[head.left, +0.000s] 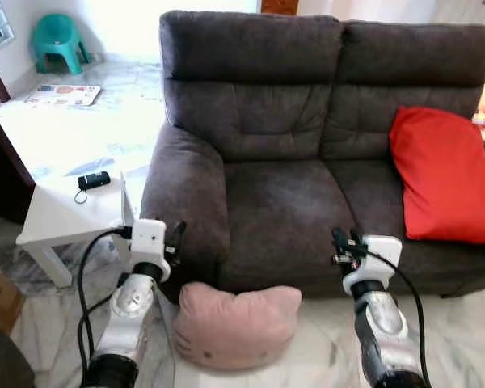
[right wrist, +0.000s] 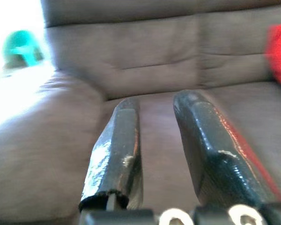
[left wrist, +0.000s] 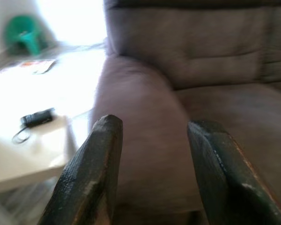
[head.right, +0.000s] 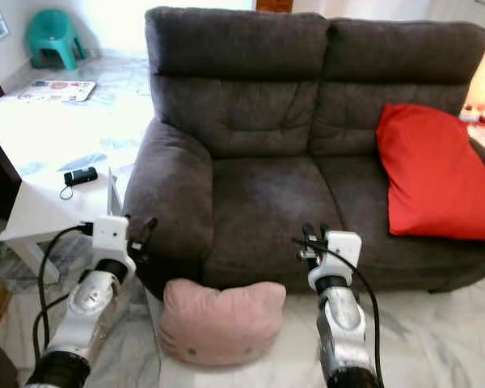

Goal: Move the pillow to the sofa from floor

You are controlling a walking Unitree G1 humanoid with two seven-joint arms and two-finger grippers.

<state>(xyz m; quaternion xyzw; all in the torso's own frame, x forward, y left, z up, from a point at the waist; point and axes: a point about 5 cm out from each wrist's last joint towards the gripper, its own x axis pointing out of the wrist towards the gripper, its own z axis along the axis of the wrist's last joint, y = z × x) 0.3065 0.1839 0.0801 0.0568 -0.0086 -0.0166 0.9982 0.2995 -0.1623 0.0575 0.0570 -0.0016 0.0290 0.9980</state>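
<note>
Left tool (head.left: pixel 175 236): I see it raised in front of the sofa's left armrest, fingers (left wrist: pixel 91 168) spread apart with nothing between them; past the tips in its wrist view lies the armrest.
Right tool (head.left: pixel 344 241): I see it raised at the front edge of the sofa seat, fingers (right wrist: pixel 117 150) parted by a narrow gap, holding nothing; its wrist view looks across the seat cushion to the backrest.
Pillow (head.left: pixel 236 325): pink, with two ear-like corners and a small face print, on the floor, below and between my two tools, nearer the left one, resting against the sofa's front base. Neither tool touches it.
Sofa (head.left: pixel 283 129): dark grey two-seater straight ahead of both tools.
Red cushion (head.left: pixel 449 176): leaning on the far end of the seat, beyond and outward of my right tool.
Surface (head.left: pixel 61 214): small white one outward of my left tool, beside the armrest, carrying a small black device (head.left: pixel 93 180) with a cord.
Green stool (head.left: pixel 58 40): far beyond the left tool, near the wall.
</note>
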